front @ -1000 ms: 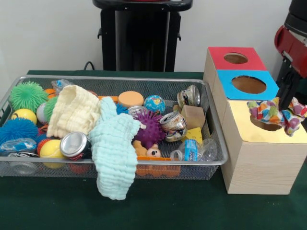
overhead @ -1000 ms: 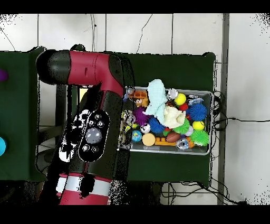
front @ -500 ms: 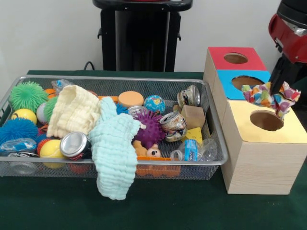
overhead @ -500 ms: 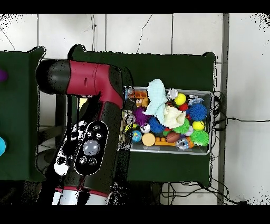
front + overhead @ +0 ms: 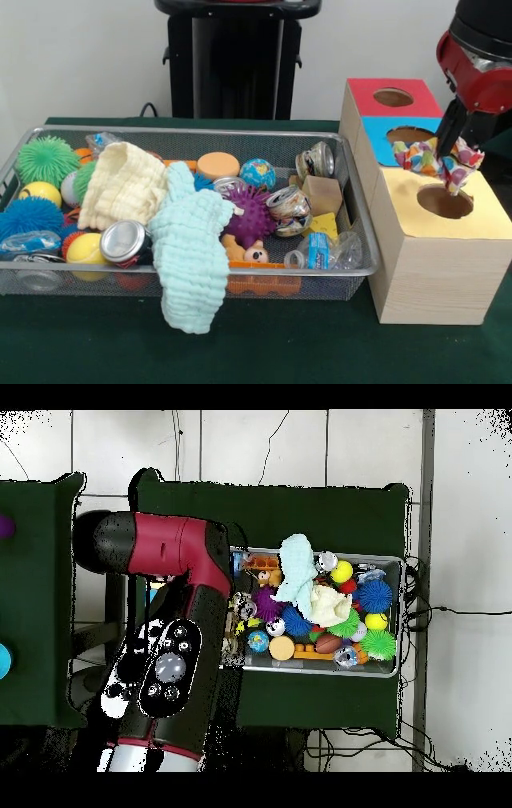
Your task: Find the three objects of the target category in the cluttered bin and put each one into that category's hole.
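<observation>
My gripper [image 5: 450, 152] is at the far right of the front view, shut on a multicoloured patterned cloth [image 5: 432, 160]. The cloth hangs just above the yellow-topped wooden box [image 5: 424, 240], a little up and left of its round hole [image 5: 445, 202]. The silver wire-mesh bin [image 5: 192, 131] lies to the left, full of clutter. In it are a pale yellow cloth [image 5: 124, 186] and a mint cloth [image 5: 188, 248] that droops over the front rim. In the overhead view my red arm [image 5: 175, 644] hides the gripper and the boxes; the bin [image 5: 399, 616] shows to its right.
A blue-topped box [image 5: 384, 132] and a red-topped box [image 5: 360, 92] stand behind the yellow one. The bin also holds spiky balls [image 5: 46, 158], crushed cans [image 5: 124, 240], a purple spiky ball [image 5: 250, 214] and plastic bottles. The black pedestal [image 5: 236, 60] stands behind the bin.
The gripper has carried the patterned cloth a little to the left in the front view. The bin's contents have not moved.
</observation>
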Robot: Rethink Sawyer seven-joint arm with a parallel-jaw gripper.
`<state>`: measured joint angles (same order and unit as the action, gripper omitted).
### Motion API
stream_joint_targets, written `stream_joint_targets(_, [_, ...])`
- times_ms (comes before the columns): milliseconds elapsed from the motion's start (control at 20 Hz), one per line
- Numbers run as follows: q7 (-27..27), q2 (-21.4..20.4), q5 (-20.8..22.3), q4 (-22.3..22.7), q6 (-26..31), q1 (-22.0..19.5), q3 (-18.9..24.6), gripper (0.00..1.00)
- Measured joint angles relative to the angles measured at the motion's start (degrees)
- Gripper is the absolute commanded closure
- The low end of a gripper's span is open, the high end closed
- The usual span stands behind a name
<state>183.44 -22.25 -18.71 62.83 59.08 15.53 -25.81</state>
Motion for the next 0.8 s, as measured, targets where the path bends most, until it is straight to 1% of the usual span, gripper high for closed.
stream_joint_targets(300, [0.00, 1.71, 0.00, -0.31, -0.71, 0.57, 0.00, 1.00])
stream_joint_targets(600, [0.01, 5.75, -0.24, -1.97, -0.95, 1.58, 0.02, 1.00])
stream_joint_targets(800, [0.01, 7.51, -0.54, -3.43, -1.09, 1.76, 0.00, 1.00])
